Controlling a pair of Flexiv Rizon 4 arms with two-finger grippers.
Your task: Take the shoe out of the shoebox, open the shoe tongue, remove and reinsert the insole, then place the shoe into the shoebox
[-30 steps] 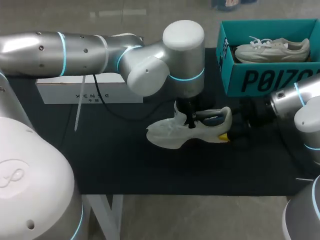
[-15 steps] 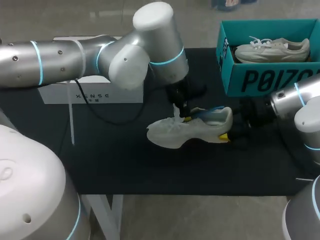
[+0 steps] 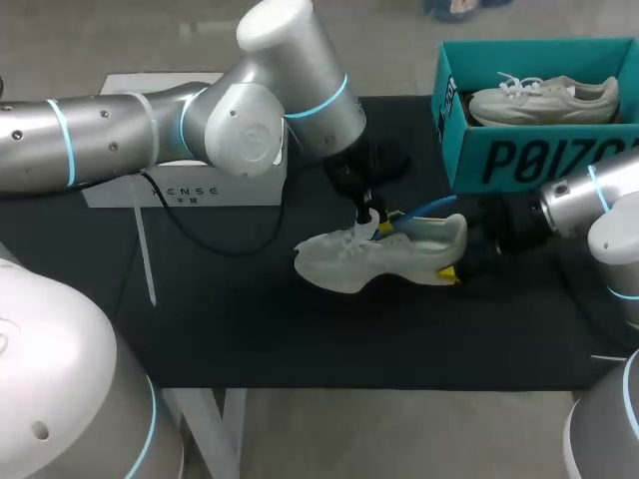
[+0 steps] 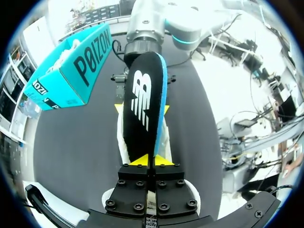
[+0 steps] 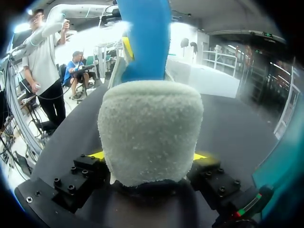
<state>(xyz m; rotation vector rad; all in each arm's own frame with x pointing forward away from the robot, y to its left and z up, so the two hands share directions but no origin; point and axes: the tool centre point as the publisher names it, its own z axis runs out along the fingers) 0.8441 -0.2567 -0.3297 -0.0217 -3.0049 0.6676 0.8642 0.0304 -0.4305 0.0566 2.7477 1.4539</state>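
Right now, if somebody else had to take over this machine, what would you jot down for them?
The left pincer is shut on the insole, whose heel end is raised above the shoe.
The right pincer is shut on the shoe's heel, holding it on the table.
The shoebox sits at the table's far right with a second shoe inside.
Done: shoe out of the box, insole partly lifted.
Left: pull the insole free, slide it back in, return the shoe to the shoebox.
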